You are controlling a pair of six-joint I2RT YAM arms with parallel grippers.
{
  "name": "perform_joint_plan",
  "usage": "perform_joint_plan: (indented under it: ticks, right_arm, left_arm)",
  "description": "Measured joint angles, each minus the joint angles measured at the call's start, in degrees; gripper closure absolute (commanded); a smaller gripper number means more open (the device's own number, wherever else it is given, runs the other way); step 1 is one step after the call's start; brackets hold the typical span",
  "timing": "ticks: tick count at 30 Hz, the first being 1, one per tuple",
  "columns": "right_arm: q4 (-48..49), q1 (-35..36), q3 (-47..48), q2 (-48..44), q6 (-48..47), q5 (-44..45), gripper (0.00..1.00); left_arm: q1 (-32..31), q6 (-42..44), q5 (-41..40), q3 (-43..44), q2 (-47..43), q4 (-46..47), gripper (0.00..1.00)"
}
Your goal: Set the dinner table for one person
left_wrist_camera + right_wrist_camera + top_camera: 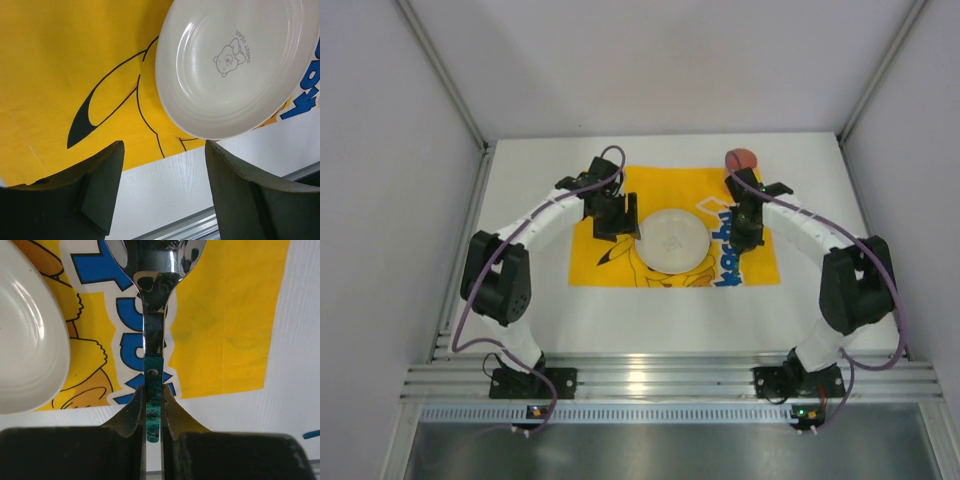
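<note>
A white plate (671, 240) lies on the yellow cartoon-printed cloth (675, 190), which is spread on the white dinner table (530, 310). The plate (235, 65) and cloth (60, 75) also show in the left wrist view. My left gripper (617, 228) hovers open and empty just left of the plate; the same gripper (164, 165) shows bare table between its fingers. My right gripper (748, 235) is shut on the green handle of a metal spoon (154, 330), held over the cloth's right part (230, 315), right of the plate (25, 340).
A brown-red round object (742, 158) sits at the back right behind the right arm. Grey walls enclose the table on three sides. An aluminium rail (650, 380) runs along the near edge by the arm bases.
</note>
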Motion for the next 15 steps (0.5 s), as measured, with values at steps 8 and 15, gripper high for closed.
perform_joint_plan:
  ticks: [8, 15]
  right_arm:
    - [1.05, 0.57, 4.83, 9.03, -4.07, -0.15, 1.0]
    - [2.84, 1.55, 7.15, 12.11, -6.29, 0.5, 0.46]
  left_arm:
    - [0.02, -0.52, -2.54, -5.99, -7.26, -0.2, 0.29]
    - [0.02, -0.94, -5.55, -9.16, -10.51, -0.92, 0.29]
